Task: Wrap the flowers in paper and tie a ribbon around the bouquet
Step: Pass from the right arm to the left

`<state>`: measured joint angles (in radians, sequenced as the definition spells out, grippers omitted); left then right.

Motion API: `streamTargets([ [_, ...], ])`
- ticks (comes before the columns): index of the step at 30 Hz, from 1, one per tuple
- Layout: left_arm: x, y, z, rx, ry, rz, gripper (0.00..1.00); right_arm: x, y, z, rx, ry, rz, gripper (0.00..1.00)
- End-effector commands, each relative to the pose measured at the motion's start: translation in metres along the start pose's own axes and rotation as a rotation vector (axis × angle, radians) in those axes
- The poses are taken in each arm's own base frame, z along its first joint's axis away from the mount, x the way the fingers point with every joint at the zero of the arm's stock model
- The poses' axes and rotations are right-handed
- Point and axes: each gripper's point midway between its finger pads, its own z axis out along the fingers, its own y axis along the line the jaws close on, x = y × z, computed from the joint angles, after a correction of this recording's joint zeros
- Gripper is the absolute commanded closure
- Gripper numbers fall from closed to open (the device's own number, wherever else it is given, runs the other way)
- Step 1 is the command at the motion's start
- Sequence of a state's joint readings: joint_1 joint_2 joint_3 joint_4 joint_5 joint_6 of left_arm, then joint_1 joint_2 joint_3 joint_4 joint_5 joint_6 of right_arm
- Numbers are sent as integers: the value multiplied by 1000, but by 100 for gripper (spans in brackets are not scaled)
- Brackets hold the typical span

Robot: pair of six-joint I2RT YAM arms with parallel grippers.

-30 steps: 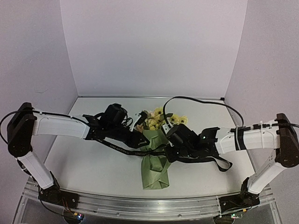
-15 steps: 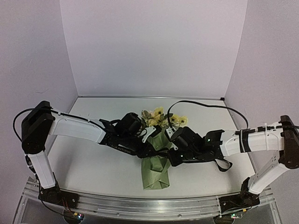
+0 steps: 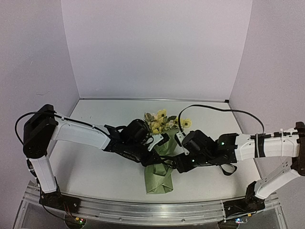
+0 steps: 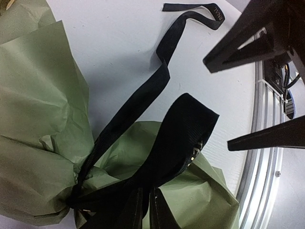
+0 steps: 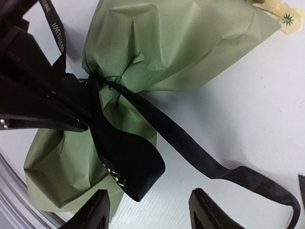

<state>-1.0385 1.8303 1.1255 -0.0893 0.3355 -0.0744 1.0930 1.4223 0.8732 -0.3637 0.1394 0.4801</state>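
The ribbon (image 5: 190, 143) girds the bouquet (image 5: 167, 43) crosswise, its loop pinched in my closed left fingers (image 5: 43, 95). My right fingers (image 5: 95, 212) stand apart, empty, the loop's end just ahead between them.

Left arm (image 3: 78, 133) and right arm (image 3: 267, 145) stretch low toward the bouquet (image 3: 159, 174); left gripper (image 4: 147, 212) pinches the ribbon (image 4: 143, 95); right gripper (image 5: 150, 205) spread apart.

1. I have the bouquet (image 5: 167, 43) lying on the table (image 5: 248, 95) just beyond my right fingers (image 5: 90, 214).
2. The ribbon (image 5: 190, 148) circles its waist; a loop lies on it before the gap between those fingers.
3. One tail trails over the table beside them.
4. My left fingers (image 5: 38, 102) sit at the knot, opposite that tail.
5. The flowers (image 3: 162, 121) lie at the bouquet's far end, past both sets of fingers.
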Motion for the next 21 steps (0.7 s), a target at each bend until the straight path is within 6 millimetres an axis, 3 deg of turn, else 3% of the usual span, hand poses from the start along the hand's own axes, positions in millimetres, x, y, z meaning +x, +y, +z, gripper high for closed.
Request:
streamTargets([
  [1,-14,-7,-1,-4,-17,71,92,10,-30,-15,62,8,66,25],
  [2,-13,-8,-1,-6,-14,79,92,13,-36,-17,74,12,81,18],
  [4,-13,-11,-1,-8,-11,96,92,18,-52,-22,117,21,116,15],
  [13,-18,-12,0,-27,-10,142,92,68,-175,-61,563,61,408,22],
  [16,-19,-13,-1,-28,-9,146,92,83,-202,-78,690,58,421,22],
  [21,-16,-13,-1,-24,-3,148,92,117,-234,-89,778,93,573,24],
])
